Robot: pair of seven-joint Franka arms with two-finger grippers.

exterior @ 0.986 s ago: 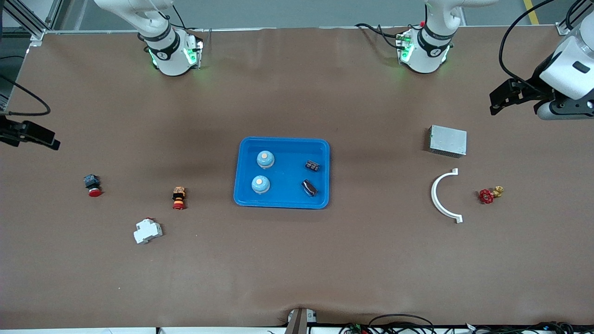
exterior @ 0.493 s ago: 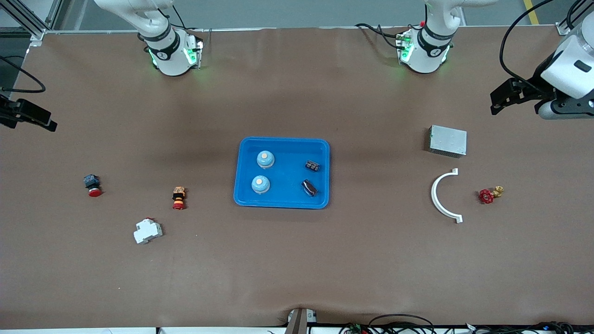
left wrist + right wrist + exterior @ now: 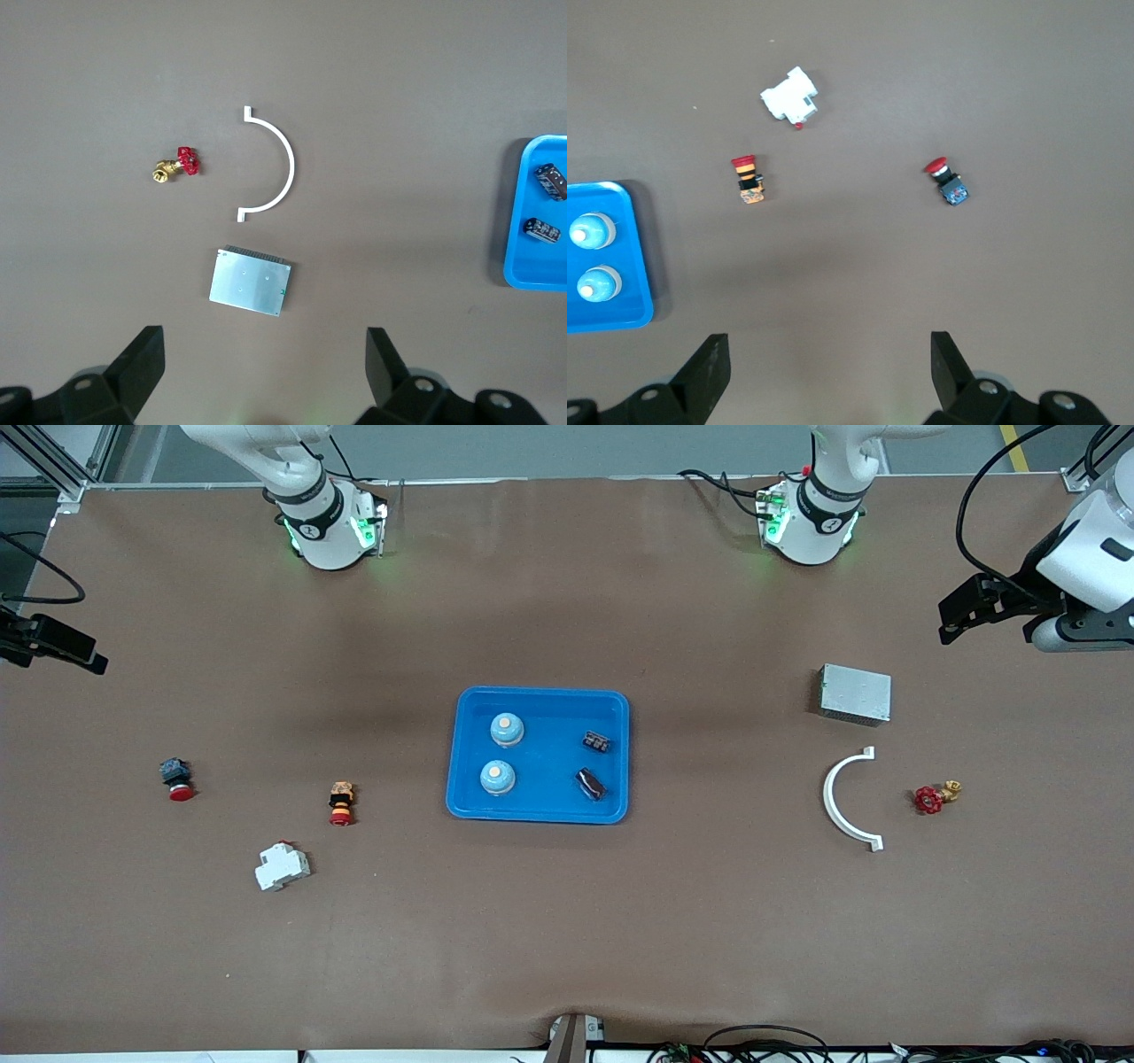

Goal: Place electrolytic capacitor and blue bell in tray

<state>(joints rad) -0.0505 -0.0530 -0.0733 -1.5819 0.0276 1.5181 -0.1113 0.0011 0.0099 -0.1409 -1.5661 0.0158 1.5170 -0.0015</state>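
glossy blue tray (image 3: 537, 812) holds domed bells (image 3: 506, 729), capacitors (image 3: 596, 741) (ribbed).

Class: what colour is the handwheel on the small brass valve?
Red: the valve shows it best in the left wrist view.

No legible text, label, brand, number or sign is showing in any view. The arm bases (image 3: 332, 527) are carrying small dark round marks, too small to read. The grey box (image 3: 855, 693) and the white part (image 3: 282, 866) are showing no readable print. The capacitors (image 3: 591, 782) in the tray (image 3: 461, 797) are showing pale markings that cannot be made out.
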